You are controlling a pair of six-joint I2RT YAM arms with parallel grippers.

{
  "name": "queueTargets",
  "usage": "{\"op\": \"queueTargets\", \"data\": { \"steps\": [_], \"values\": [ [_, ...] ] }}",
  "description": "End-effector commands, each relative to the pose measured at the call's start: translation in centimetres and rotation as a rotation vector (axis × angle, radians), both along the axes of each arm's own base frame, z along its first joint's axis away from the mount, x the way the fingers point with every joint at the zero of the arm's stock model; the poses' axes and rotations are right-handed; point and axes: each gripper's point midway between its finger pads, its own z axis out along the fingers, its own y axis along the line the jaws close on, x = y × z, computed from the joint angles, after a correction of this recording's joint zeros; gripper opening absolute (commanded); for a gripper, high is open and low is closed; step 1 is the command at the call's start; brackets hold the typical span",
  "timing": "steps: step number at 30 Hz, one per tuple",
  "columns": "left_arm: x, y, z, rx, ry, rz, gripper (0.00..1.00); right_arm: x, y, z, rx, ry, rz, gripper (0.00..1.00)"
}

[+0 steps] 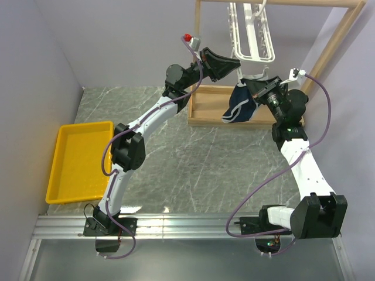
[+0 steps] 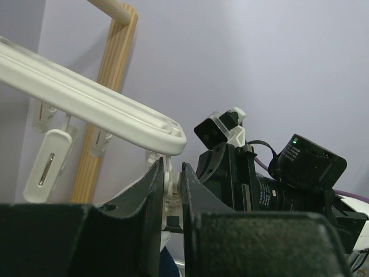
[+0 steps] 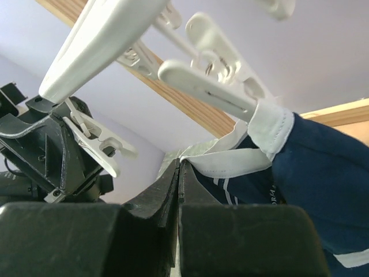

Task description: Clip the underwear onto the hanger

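Grey marbled worktop (image 1: 176, 170), lavender walls all round, and both arms are working up at the far end. Closest in, the two bases sit at 6 o'clock. Over at 9 o'clock a yellow tray (image 1: 82, 161) lies on the worktop, well apart from the action.

Moving out, the left arm (image 1: 155, 114) stretches toward 12 o'clock while the right arm (image 1: 299, 164) climbs toward 1 o'clock. The right jaws are clamped tight on the white trim of the underwear (image 1: 240, 105). The navy fabric hangs off them, lifted clear of the worktop, in front of the base of the wooden rack (image 1: 208, 117). The right wrist view shows it plainly: trim pinched between the closed jaws, blue cloth draping away at 3 o'clock.

Just above there, a free clip (image 3: 213, 95) slants down and its tip meets the folded white trim. Whether it actually bites the cloth cannot be told.

Across from them, near and facing, the left jaws are almost closed, squeezing a pinched clip (image 3: 104, 140) that dangles at the corner of the hanger (image 1: 255, 35). Its two prongs are spread apart.

Farthest back, at 12 o'clock, the white hanger hangs from the rack's top bar, with more clips dangling beneath its frame.
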Motion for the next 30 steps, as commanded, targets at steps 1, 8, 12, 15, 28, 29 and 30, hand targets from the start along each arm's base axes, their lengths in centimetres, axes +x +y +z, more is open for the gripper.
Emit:
{"op": "queueTargets", "data": {
  "steps": [1, 8, 12, 15, 28, 29, 30],
  "values": [
    [-3.4, -0.8, -0.8, 0.049, -0.07, -0.143, 0.0, -0.4, 0.5, 3.9, 0.018, -0.095, 0.007, 0.0],
    [-3.8, -1.1, -1.1, 0.066, -0.095, -0.15, 0.0, -0.4, 0.7, 4.2, 0.017, -0.099, 0.013, 0.0],
    [-3.7, -1.1, -1.4, 0.076, -0.104, -0.148, 0.0, -0.4, 0.6, 4.5, 0.006, -0.105, 0.011, 0.0],
    [-3.7, -1.1, -1.6, 0.085, -0.126, -0.135, 0.0, -0.6, 0.8, 4.6, 0.016, -0.105, 0.027, 0.0],
    [-3.7, -1.5, -2.4, 0.097, -0.176, -0.128, 0.0, -0.9, 1.4, 4.8, 0.062, -0.062, 0.062, 0.0],
    [-3.7, -1.5, -2.4, 0.1, -0.178, -0.129, 0.0, -1.0, 1.5, 4.8, 0.064, -0.061, 0.069, 0.0],
    [-3.6, -1.5, -2.5, 0.101, -0.179, -0.127, 0.0, -0.9, 1.5, 4.7, 0.068, -0.056, 0.069, 0.0]
  ]
}}
